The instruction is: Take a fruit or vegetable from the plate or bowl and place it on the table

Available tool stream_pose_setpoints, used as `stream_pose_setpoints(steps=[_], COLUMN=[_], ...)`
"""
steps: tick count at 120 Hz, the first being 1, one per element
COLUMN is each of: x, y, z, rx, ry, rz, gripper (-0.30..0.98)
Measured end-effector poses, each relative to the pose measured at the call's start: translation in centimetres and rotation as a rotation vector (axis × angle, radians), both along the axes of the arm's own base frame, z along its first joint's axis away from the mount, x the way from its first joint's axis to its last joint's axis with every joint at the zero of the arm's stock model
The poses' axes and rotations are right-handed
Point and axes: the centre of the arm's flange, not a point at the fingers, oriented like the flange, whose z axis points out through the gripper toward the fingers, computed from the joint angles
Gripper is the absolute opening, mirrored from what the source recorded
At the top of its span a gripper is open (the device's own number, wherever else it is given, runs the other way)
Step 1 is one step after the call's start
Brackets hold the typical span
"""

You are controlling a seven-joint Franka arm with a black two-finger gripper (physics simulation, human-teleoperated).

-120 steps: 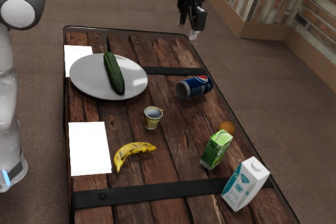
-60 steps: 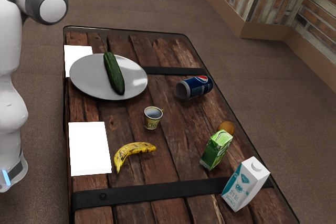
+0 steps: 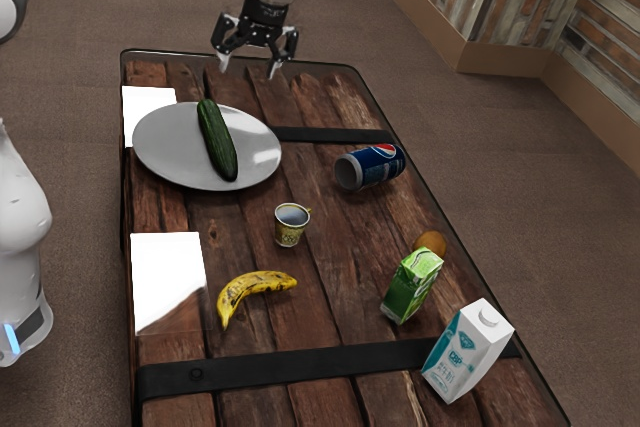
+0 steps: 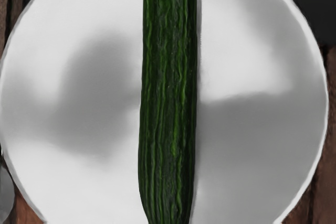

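On the brown wooden table [image 3: 335,292], a long green cucumber [image 3: 216,139] is lying on a round grey plate [image 3: 165,152]. Your black gripper [image 3: 247,68] is hanging with its fingers spread. You're wanting the cucumber's middle: likely hard, slippery, a bit heavy.

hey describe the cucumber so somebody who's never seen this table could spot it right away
On the dark wooden table, find the big round, pale plate. The cucumber lies on it, long, dark green and ridged lengthwise. The green carton is boxy and off the plate, and the banana is yellow and curved.
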Motion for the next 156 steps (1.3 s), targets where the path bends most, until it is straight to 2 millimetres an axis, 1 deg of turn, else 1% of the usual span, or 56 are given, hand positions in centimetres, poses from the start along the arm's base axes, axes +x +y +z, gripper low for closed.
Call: stream_pose_setpoints(steps=[9, 17, 40, 56, 64, 73, 82, 107, 119, 133, 156], x=[-0.6, -0.8, -2.1, -3.4, -3.9, -3.9, -3.8, -4.0, -4.0, -4.0, -3.8], y=[-0.3, -0.5, -0.4, -0.1, 0.7, 1.7, 2.1, 2.0, 2.1, 2.1, 2.1], z=[-2.2, -3.6, -5.9, -6.8, -6.8, -7.3, -8.1, -10.5, -11.3, -11.7, -11.8], rx=[0.014, 0.026, 0.058, 0.067, 0.075, 0.081, 0.085, 0.088, 0.089, 0.090, 0.093], ry=[-0.024, -0.042, -0.103, -0.133, -0.146, -0.149, -0.147, -0.141, -0.142, -0.147, -0.158], rz=[0.040, 0.068, 0.146, 0.193, 0.216, 0.235, 0.242, 0.248, 0.248, 0.229, 0.193], gripper=[0.69, 0.69, 0.69, 0.69, 0.69, 0.69, 0.69, 0.69, 0.69, 0.69, 0.69])
